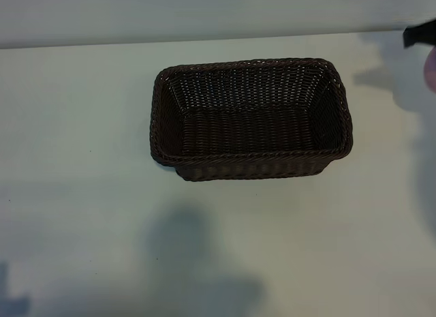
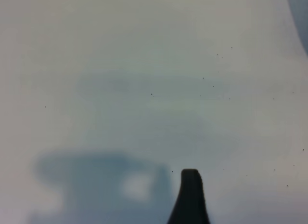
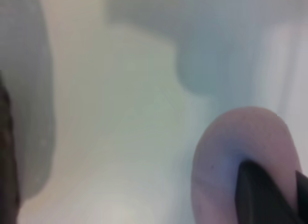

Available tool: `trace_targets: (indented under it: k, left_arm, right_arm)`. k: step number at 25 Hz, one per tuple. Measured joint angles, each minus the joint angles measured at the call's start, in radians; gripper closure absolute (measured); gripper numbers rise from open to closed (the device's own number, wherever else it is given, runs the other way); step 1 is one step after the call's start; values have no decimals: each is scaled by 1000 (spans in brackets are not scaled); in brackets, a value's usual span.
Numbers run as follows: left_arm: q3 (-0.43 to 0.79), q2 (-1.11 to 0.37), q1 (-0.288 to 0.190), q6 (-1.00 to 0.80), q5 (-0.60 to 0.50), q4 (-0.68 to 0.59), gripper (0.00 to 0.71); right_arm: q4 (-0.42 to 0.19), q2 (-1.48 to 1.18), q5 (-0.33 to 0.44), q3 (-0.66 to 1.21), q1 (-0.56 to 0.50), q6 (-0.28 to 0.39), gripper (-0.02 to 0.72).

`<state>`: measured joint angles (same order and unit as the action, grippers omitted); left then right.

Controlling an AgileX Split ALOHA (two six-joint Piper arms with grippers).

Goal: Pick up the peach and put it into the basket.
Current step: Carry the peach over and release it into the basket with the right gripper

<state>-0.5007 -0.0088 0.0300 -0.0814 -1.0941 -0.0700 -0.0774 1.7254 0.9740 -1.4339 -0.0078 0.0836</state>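
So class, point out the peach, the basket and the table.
peach [image 3: 240, 147]: right wrist view, its rounded pink top.
basket [image 1: 252, 155]: exterior view, near braided rim.
table [image 1: 82, 215]: exterior view, bare pale surface.
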Motion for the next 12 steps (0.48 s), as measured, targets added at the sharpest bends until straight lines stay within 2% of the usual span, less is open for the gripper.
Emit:
trace_targets:
  k: [5,9,12]
  left_arm:
    - [0,0,0,0,0,0,115]
    - [0,0,0,0,0,0,115]
    - [0,0,0,0,0,0,116]
  right_arm:
    - [70,-13,130,-114,0,-42,637]
    - [122,-13,174,-161,9,-65,637]
    - [137,-13,192,-184,58,-78,637]
